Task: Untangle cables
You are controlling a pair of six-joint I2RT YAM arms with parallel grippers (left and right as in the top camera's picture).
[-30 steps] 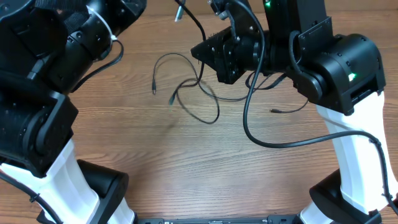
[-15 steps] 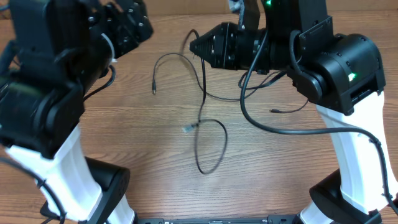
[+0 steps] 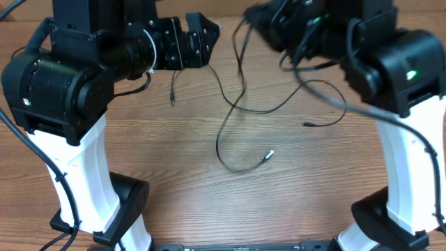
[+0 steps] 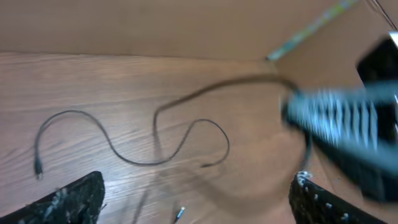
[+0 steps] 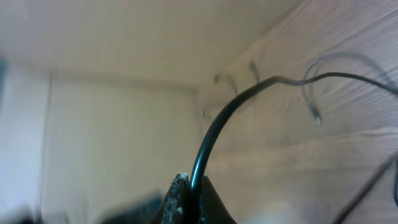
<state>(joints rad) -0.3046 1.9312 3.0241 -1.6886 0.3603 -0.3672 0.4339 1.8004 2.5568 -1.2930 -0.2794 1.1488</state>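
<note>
Black cable (image 5: 214,134) pinched between right fingers (image 5: 173,208), overhead blurred

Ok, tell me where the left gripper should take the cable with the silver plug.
Grip the cable on the run just behind its silvery plug, coming in from the side with the left gripper, jaws across the cord. That stretch seems to hang in the air, clear of the crossing higher up.

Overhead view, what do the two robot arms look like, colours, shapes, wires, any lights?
The left arm and right arm match: bulky, rounded matte-black joint housings on glossy white lower links, above black bases. Each housing carries a small green indicator light. A thick black wire runs beside the left arm. The left gripper has black fingers with whitish, scuffed edges.
</note>
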